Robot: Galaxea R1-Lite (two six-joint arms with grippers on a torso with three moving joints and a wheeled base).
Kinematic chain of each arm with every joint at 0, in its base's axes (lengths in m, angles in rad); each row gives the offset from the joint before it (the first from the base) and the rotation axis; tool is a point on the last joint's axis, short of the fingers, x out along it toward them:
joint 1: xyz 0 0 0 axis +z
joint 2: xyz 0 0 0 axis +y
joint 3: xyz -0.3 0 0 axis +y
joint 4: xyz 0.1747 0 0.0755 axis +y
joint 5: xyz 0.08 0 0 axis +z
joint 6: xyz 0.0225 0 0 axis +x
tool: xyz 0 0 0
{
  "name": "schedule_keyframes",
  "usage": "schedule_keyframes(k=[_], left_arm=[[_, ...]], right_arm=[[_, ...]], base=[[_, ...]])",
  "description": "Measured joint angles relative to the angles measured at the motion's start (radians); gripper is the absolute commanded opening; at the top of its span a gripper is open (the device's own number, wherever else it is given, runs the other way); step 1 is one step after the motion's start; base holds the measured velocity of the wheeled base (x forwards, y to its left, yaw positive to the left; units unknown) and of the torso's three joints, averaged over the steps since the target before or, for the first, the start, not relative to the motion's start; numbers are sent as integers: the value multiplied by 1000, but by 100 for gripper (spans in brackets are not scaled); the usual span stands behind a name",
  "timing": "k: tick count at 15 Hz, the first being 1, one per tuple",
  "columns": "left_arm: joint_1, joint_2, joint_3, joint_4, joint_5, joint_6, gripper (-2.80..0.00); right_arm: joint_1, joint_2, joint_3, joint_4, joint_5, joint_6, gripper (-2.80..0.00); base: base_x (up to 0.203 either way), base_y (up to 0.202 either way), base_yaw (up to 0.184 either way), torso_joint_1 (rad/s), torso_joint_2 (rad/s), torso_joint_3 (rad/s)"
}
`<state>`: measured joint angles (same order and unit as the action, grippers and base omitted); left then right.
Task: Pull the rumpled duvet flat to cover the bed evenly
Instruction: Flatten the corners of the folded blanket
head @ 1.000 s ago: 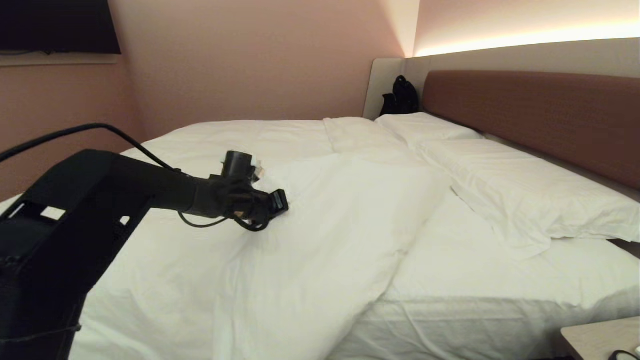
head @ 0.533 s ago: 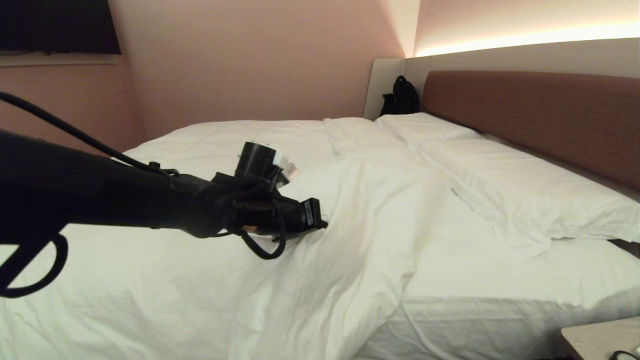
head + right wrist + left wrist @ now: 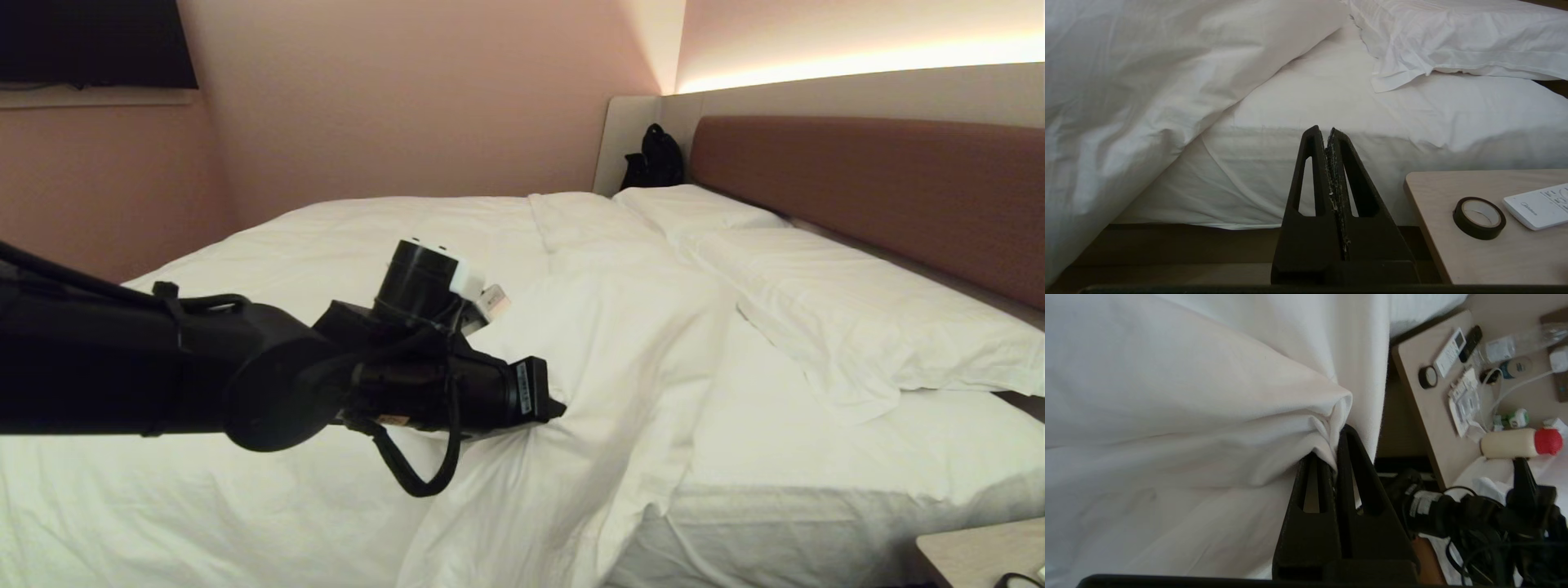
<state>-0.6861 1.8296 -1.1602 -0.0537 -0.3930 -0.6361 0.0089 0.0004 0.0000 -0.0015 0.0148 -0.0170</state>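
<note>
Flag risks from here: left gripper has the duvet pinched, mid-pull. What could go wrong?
1. The left gripper is shut on only a small bunched fold of the duvet; it may slip out.
2. A one-point pull tends to drag a ridge rather than flatten; the sheet near the pillows may stay bare.
3. The right gripper hangs shut beside the bedside table, near a roll of tape; a base move could knock it.

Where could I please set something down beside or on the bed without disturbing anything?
The bare fitted sheet, between the duvet edge and the near pillow, is free. On the bedside table, only the near stretch before the tape roll and remote is bare. The left wrist view shows its far end crowded.
</note>
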Motion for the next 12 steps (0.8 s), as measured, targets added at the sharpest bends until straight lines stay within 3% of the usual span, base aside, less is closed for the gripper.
schedule_keyframes(k=[4, 12], left_arm=[[-118, -33, 71, -4, -7, -33, -280], [-305, -91, 129, -2, -39, -29, -280]], right_arm=[[0, 0, 0, 0, 0, -1, -280], [0, 0, 0, 0, 1, -1, -280]], base=[[0, 0, 0, 0, 0, 0], [0, 0, 0, 0, 0, 0]])
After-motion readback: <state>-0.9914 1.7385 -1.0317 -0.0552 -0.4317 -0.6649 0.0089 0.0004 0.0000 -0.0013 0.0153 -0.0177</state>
